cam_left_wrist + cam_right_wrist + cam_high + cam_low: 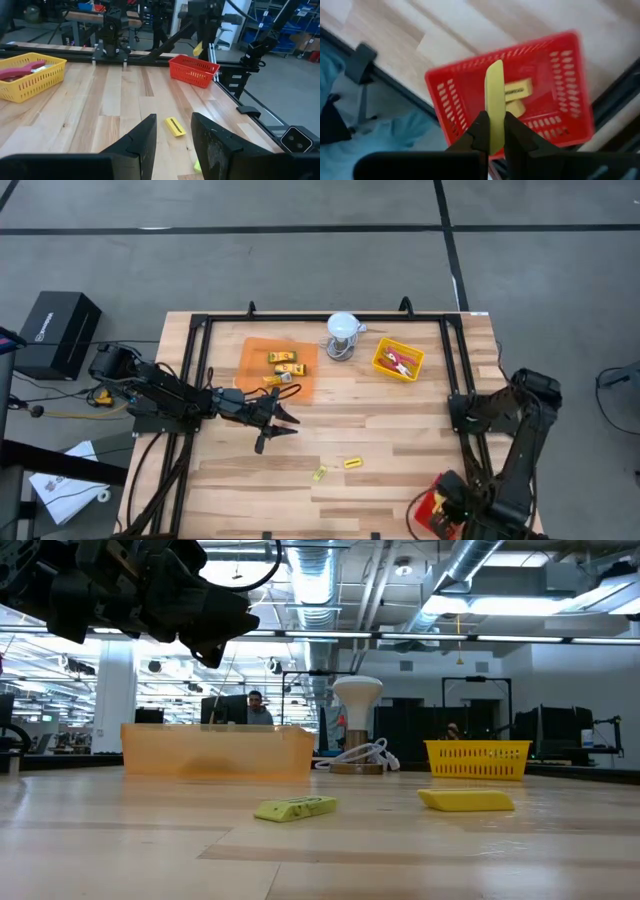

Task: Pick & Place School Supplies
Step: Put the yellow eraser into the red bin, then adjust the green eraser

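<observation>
Your right gripper (492, 137) clamps a yellow packet (494, 100) upright above the red basket (470, 85); your left gripper (280, 423), jaws apart, hovers well away from that basket.

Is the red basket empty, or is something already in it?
Not empty. The red basket already holds two yellow packets, and the right end effector, shut on another yellow piece, hangs over it.

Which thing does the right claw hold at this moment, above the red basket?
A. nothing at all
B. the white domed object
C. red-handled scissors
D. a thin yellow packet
D: in the right wrist view the right claw is shut on a thin yellow packet, over the red basket, which already has yellow items inside.
</observation>
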